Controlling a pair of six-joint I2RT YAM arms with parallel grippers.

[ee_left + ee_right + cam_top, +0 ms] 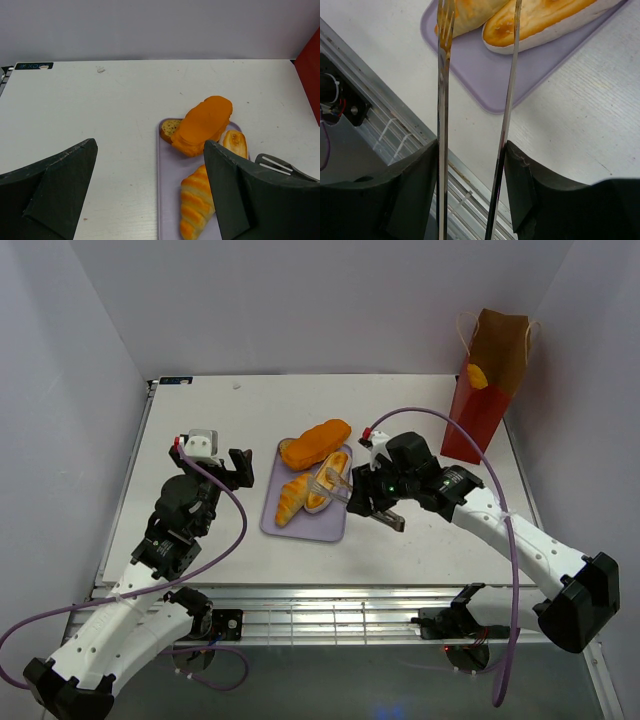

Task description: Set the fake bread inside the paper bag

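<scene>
The lavender tray (308,525) holds a long orange loaf (315,442), a croissant (290,500) and a split bun (330,482). My right gripper (372,502) holds thin metal tongs (336,480), whose open tips reach over the bun and croissant. In the right wrist view the tongs (441,100) run up from between my fingers (415,190) toward the bun (540,20). My left gripper (238,468) is open and empty, left of the tray. The paper bag (487,390) stands upright at the far right.
The left wrist view shows the loaf (204,125) lying on a small toasted piece (171,127), the croissant (197,202) and the bag's red edge (311,70). The table's front edge with a metal rail (385,125) runs in front of the tray.
</scene>
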